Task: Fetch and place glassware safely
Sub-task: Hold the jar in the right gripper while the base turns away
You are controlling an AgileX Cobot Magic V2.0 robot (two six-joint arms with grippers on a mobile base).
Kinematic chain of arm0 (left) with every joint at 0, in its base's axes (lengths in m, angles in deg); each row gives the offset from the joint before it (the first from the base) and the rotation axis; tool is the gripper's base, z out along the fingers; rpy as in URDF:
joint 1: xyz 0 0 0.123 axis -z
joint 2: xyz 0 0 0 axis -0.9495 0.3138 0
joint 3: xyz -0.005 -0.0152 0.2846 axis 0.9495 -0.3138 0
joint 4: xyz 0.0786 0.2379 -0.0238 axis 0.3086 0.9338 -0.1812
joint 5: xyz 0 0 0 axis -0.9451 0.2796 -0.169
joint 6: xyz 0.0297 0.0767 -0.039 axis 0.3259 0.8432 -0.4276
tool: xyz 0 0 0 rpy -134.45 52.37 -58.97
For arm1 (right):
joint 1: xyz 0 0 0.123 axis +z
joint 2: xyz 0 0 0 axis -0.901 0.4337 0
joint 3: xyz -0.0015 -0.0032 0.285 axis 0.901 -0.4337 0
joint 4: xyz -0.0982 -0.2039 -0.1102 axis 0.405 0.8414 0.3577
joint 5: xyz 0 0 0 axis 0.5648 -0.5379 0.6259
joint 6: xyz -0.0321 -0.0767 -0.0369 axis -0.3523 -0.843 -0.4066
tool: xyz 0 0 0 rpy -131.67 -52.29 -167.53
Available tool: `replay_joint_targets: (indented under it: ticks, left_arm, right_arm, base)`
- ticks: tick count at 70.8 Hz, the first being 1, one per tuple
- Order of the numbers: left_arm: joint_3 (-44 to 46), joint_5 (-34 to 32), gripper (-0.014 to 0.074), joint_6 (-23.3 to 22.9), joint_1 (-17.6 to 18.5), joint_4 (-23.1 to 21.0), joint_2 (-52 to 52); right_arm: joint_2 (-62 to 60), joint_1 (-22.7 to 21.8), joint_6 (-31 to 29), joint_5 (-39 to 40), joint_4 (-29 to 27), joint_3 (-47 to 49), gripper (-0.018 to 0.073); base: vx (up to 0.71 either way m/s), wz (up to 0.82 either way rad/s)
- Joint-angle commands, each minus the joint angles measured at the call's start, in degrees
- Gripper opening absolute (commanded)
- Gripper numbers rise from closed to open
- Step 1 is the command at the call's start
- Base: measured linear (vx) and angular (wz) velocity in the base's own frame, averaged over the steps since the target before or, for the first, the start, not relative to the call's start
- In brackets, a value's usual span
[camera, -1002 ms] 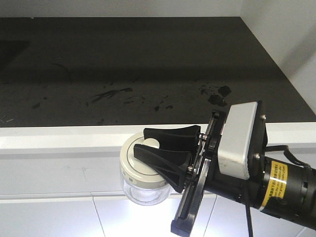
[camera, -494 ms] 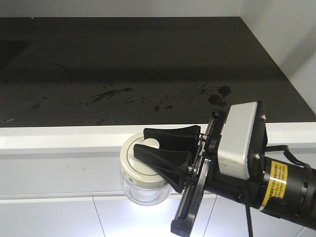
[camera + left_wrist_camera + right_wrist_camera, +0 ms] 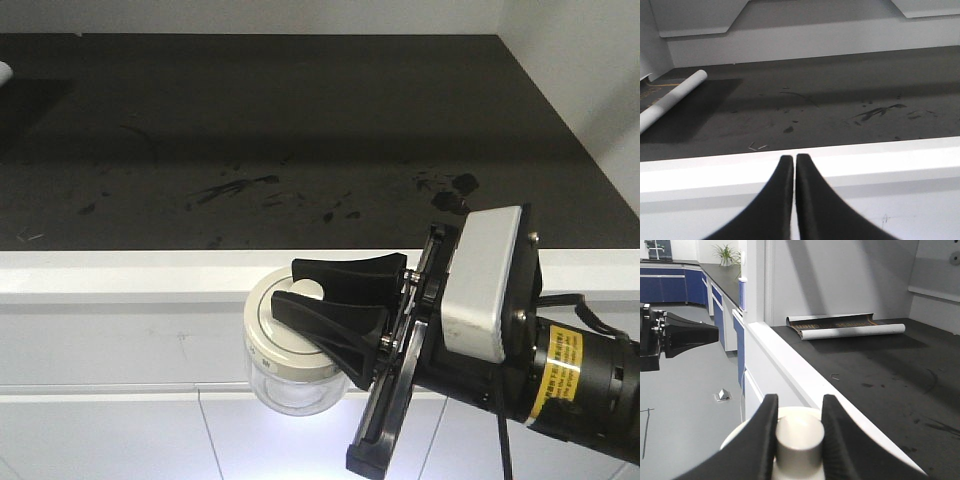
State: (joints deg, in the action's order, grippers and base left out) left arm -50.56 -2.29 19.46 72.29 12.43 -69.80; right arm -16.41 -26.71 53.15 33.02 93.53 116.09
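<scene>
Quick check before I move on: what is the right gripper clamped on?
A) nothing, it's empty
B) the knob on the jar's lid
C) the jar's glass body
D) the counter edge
B: in the right wrist view the right gripper has its fingers pressed on either side of the knob on the lid of the glass jar.

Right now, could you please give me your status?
Right claw shut on glass jar by its lid knob. Left claw shut, empty. Jar short of white bench edge. Rolled mat far along bench.
</scene>
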Motion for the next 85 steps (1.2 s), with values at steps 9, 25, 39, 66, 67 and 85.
replay_joint_targets:
  ticks: [9,25,39,66,67,85]
  left_arm:
    - [1.5,-3.9,-0.0007,-0.6,0.3,-0.1,0.7]
    - [1.5,-3.9,-0.0007,-0.6,0.3,-0.1,0.7]
    - [1.5,-3.9,-0.0007,-0.6,0.3,-0.1,0.7]
    - [1.5,-3.9,-0.0007,-0.6,0.3,-0.1,0.7]
    - [1.5,-3.9,-0.0007,-0.6,0.3,-0.1,0.7]
    - [1.5,-3.9,-0.0007,-0.6,0.3,-0.1,0.7]
  right_arm:
    - [-1.5,0.1,-0.4,4.3,-2.3,1.9,0.0]
    - [-1.5,0.1,-0.4,4.3,-2.3,1.9,0.0]
    - [-1.5,0.1,-0.4,4.3,-2.3,1.9,0.0]
    - [-1.5,0.1,-0.4,4.3,-2.3,1.9,0.0]
    - [-1.5,0.1,-0.4,4.3,-2.3,1.9,0.0]
    - [-1.5,0.1,-0.4,4.3,-2.3,1.9,0.0]
  base:
    - [-0.04,0.16]
    - [-0.07,0.27]
    - [-0.08,0.34]
    - [-0.09,0.43]
    - [-0.1,0.49]
    - [-0.11,0.53]
